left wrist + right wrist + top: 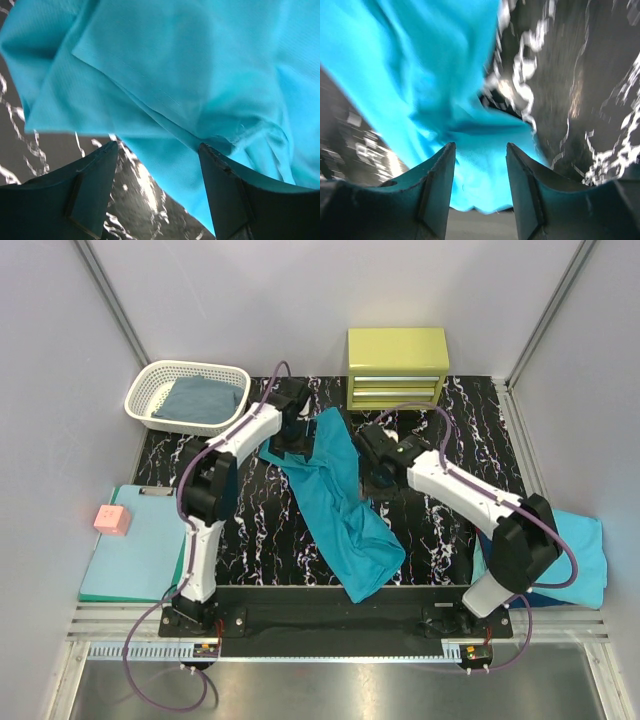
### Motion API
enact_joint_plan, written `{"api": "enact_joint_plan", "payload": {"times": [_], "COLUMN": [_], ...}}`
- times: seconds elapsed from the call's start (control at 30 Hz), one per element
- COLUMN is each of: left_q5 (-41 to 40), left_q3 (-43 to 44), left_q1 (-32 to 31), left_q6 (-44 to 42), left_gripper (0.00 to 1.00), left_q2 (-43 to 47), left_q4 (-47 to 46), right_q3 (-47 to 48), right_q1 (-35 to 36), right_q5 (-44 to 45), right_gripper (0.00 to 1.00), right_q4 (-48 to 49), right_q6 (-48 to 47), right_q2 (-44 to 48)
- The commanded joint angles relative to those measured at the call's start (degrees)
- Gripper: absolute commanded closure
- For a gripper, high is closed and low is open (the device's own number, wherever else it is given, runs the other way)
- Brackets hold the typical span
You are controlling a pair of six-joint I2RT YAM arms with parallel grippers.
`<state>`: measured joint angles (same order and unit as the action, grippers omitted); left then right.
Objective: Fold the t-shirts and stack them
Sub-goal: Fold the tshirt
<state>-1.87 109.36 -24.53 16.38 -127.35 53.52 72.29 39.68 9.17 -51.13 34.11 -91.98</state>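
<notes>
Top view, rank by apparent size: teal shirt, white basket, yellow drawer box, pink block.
1. teal shirt
2. white basket and yellow drawer box, about alike, not ranked
3. pink block

Count: 4 t-shirts: teal t-shirt (345, 515), grey-blue t-shirt (200, 400), light turquoise t-shirt (585, 550), dark blue t-shirt. 1 basket (140, 400), 1 drawer chest (397, 348), 1 clipboard (140, 560), 1 pink block (112, 519).

- Top view is bright and even, with light coming from above. Everything's sharp, and there are only soft shadows on the table (440, 530).
- The steel strip (320, 685) at the near edge has a dull sheen.
- Left wrist view: the shirt (190, 70) is crisp enough to see the hem, but the left claw (157, 146) is dark and shadowy.
- Right wrist view is smeared with motion blur. The white table veins are streaked, there are glare spots, and the right claw (480, 145) is dim.
</notes>
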Motion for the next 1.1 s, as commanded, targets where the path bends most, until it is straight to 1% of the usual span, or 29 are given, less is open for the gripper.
{"api": "enact_joint_plan", "payload": {"times": [0.0, 0.07, 0.13, 0.17, 0.27, 0.37, 0.5, 0.6, 0.67, 0.73, 0.77, 0.83, 0.87, 0.93, 0.97, 1.0, 1.03, 1.07], "left_q5": [-2.61, -4.01, -4.11, -3.76, -3.32, -2.44, -2.09, -2.70, -4.28, -5.77, -6.39, -8.58, -9.03, -9.12, -8.86, -8.42, -7.89, -7.71], "left_q3": [-3.70, -5.90, -9.68, -10.74, -12.77, -13.38, -13.74, -14.26, -15.49, -17.60, -18.47, -18.66, -18.14, -17.52, -17.08, -16.90, -16.64, -16.64], "left_q1": [-2.36, -3.15, -3.50, -3.42, -3.41, -3.50, -3.77, -4.29, -4.82, -4.91, -4.91, -4.73, -4.56, -3.68, -3.24, -2.98, -2.54, -2.54], "left_q6": [2.16, 2.86, 3.57, 3.57, 3.22, 2.52, 2.43, 3.04, 4.01, 4.97, 5.15, 5.24, 5.33, 5.94, 6.38, 6.90, 7.17, 7.43], "left_gripper": [0.29, 0.28, 0.28, 0.28, 0.28, 0.28, 0.28, 0.30, 0.30, 0.30, 0.30, 0.30, 0.30, 0.30, 0.30, 0.30, 0.30, 0.31], "left_q2": [10.61, 13.60, 15.46, 16.51, 16.87, 16.70, 16.26, 15.64, 16.08, 16.52, 16.69, 16.52, 15.91, 15.29, 14.77, 14.50, 14.15, 13.89], "left_q4": [-4.99, -5.61, -7.19, -7.55, -7.72, -7.64, -7.64, -7.64, -7.99, -8.78, -8.95, -8.87, -8.78, -7.99, -7.99, -7.90, -7.55, -7.55], "right_q3": [7.85, 11.54, 15.50, 16.64, 18.94, 15.44, 7.71, 5.76, 6.63, 10.92, 12.94, 19.44, 21.64, 29.02, 32.00, 37.86, 40.62, 43.34], "right_q1": [-2.41, -5.56, -7.86, -8.47, -9.10, -9.01, -9.01, -9.01, -9.09, -9.36, -9.79, -10.67, -11.03, -11.82, -12.17, -12.43, -12.52, -12.61], "right_q5": [4.80, 4.37, 1.22, 0.94, 0.76, -0.64, -1.08, -1.96, -2.40, -2.49, -2.66, -4.93, -5.56, -7.57, -8.20, -8.72, -8.99, -8.99], "right_gripper": [0.46, 0.46, 0.46, 0.46, 0.46, 0.47, 0.48, 0.49, 0.49, 0.49, 0.49, 0.49, 0.50, 0.50, 0.50, 0.50, 0.50, 0.51], "right_q4": [0.69, 0.86, 0.25, 0.07, -1.69, -0.64, 1.73, 5.77, 9.29, 10.26, 10.35, 10.09, 10.09, 9.66, 8.95, 8.25, 7.03, 6.14], "right_q6": [-1.76, -2.64, -3.26, -3.43, -3.70, -2.56, -1.41, -2.20, -3.96, -5.53, -6.07, -6.42, -6.42, -6.86, -7.04, -7.12, -7.65, -7.91], "right_q2": [1.11, -1.77, -4.24, -6.17, -7.59, -6.28, -3.73, -2.24, -3.19, -5.56, -8.97, -12.85, -16.70, -21.02, -25.91, -28.40, -30.69, -35.50]}}
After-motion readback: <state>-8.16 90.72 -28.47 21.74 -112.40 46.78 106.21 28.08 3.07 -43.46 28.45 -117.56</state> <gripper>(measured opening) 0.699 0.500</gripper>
